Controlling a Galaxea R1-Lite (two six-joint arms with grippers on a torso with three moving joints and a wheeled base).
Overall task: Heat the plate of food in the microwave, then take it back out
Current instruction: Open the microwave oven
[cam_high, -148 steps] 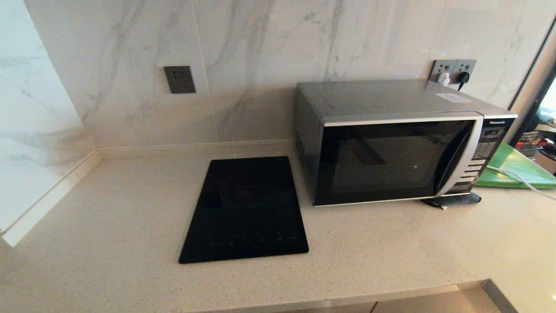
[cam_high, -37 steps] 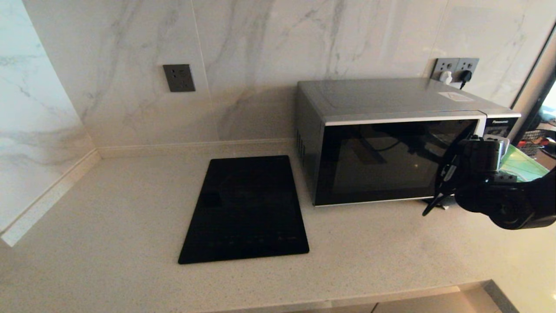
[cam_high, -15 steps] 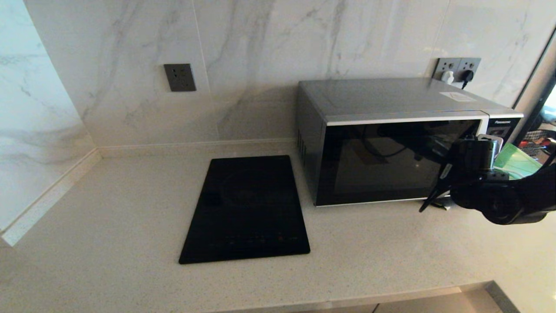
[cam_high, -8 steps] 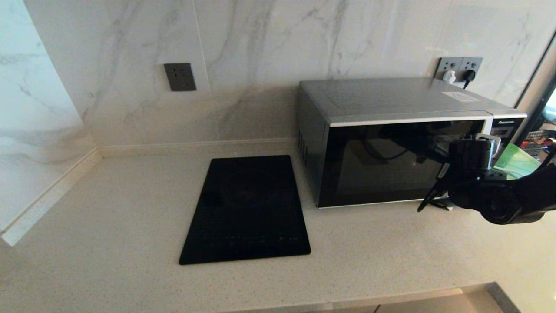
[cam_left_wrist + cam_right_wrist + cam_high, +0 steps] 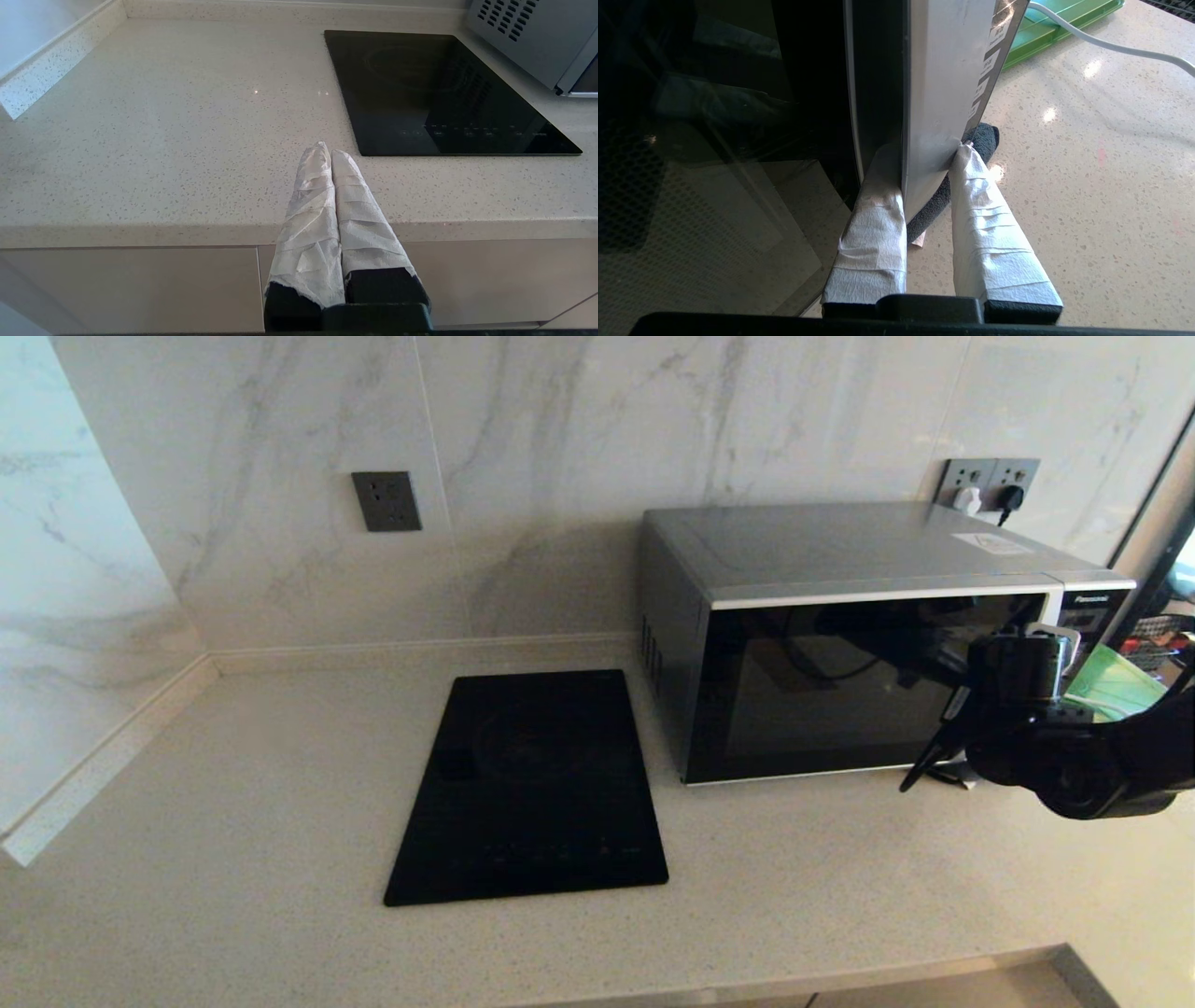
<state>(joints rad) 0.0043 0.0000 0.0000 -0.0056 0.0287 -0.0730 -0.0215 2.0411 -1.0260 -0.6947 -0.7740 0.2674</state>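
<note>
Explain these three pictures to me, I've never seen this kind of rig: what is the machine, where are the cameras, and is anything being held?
This is a two-armed robot at a kitchen counter. One camera sits on its head; one rides on each wrist, looking past white-wrapped fingers. On the counter are a black cooktop, the microwave and a green board. The right gripper has one finger on each side of the microwave door's silver handle, apparently gripping it. The left gripper is shut and empty, parked at the counter's front edge. No plate of food appears.
</note>
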